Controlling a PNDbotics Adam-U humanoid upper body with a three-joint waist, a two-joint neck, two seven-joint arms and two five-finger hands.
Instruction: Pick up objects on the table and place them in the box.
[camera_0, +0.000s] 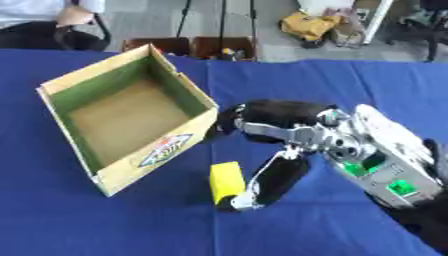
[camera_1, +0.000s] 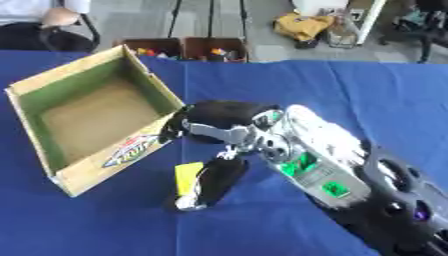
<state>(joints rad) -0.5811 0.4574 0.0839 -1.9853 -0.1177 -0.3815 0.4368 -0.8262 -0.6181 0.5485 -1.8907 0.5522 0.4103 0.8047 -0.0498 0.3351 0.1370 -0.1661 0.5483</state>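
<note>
My right hand (camera_0: 289, 150) at centre frame has its thumb above the yellow block (camera_0: 225, 181), not touching it. The box (camera_0: 157, 152) sits upper left.

We are seeing only the right arm, which is coming in from the lower right corner and reaching toward the middle. Its silver wrist, with green parts showing, is lying tilted, and the right robot hand (camera_0: 280, 150) is spreading out with the palm facing down. The black fingers (camera_0: 271, 117) are pointing left, while the thumb (camera_0: 267, 187) is pointing down-left.
</note>
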